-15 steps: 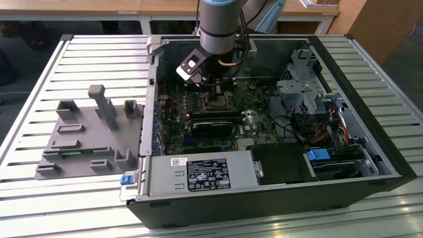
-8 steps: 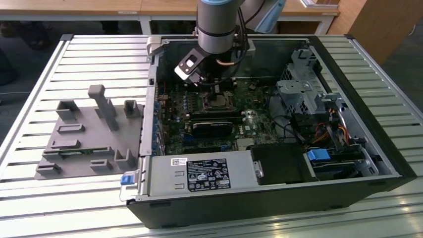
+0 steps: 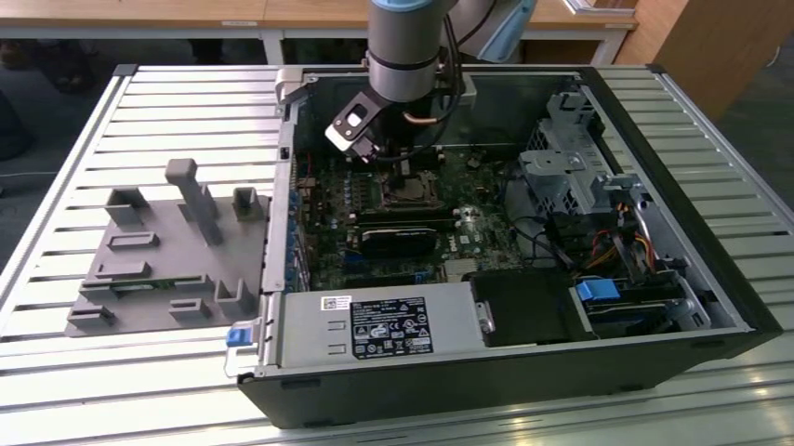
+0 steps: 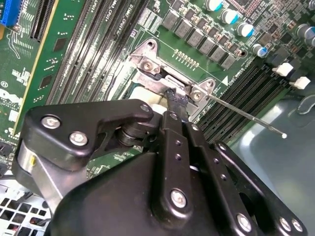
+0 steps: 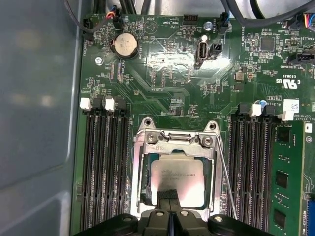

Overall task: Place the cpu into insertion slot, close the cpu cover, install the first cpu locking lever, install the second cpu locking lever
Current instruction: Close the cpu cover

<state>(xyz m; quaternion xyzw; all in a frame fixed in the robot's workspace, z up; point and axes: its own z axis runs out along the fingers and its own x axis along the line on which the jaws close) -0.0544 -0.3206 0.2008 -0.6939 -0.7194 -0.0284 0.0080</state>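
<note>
1. Gripper (image 5: 169, 194): fingers pressed together, nothing pinched; tip low by the edge of cpu cover (image 5: 178, 148), contact unclear.
2. Cpu (image 5: 179, 179): seated in insertion slot (image 5: 143, 184), mid circuit board (image 5: 162, 93), clear of its corners; cover apparently lowered.
3. Locking lever (image 5: 227, 187): thin wire, apparently unlatched.
4. Risks: tip slipping onto cpu face, scratching it; unlatched cover springing up.

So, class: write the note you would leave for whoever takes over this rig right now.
Hand: shut, fingertips at the edge of the cpu cover.
The cpu lies in the insertion slot and shows through the cover's window.
Done: cpu placed; cover looks lowered over it.
Left: both locking levers. One wire lever juts out free beside the slot and looks unlatched.
</note>
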